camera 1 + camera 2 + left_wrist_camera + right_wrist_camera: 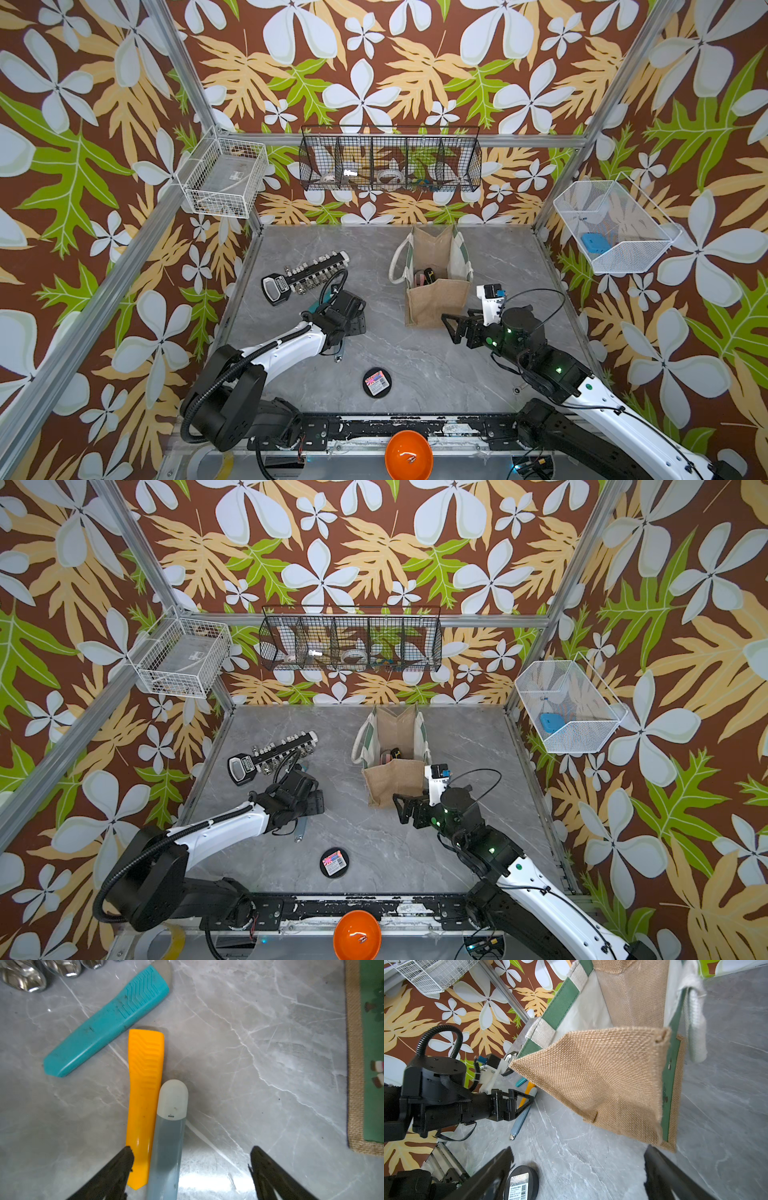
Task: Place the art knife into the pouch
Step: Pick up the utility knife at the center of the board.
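Marble bench (415, 365) holds the knife (166, 1147), ungrasped between the left end effector's (191, 1148) parted jaws. Right end effector (578, 1148) gapes by the pouch (602, 1076); transfer pending.

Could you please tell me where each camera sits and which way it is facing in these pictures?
Both top views: high above the robot's base, looking down and forward over the table; the left arm and right arm show.
Left wrist: on the left arm, looking down past the open left gripper at the art knife on the table.
Right wrist: on the right arm, looking past the open right gripper at the pouch; the left arm shows too.
Shared: both wrist views show the art knife and the pouch.
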`<state>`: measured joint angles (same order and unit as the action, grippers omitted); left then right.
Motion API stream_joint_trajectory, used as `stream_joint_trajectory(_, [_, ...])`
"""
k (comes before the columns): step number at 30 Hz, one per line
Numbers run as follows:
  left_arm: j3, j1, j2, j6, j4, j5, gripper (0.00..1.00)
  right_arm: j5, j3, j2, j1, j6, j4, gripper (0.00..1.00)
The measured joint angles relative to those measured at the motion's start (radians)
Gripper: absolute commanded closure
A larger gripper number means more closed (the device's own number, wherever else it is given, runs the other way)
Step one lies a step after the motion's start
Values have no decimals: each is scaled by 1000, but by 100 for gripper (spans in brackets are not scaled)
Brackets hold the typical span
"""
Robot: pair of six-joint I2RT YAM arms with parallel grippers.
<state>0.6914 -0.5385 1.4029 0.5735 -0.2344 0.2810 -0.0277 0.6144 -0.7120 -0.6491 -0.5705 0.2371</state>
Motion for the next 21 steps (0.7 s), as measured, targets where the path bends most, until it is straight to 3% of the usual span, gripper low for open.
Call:
stream_joint_trajectory(7, [43,6,109,-8,-2,6,31,13,-5,-20,0,3,-2,2])
stream_joint_trajectory(16, [56,6,153,-27,-13,35,36,29,-6,-34,0,3,-5,2])
stream_joint_trajectory(21, [69,6,188,-30,-8,35,46,33,-6,-44,0,6,-5,2])
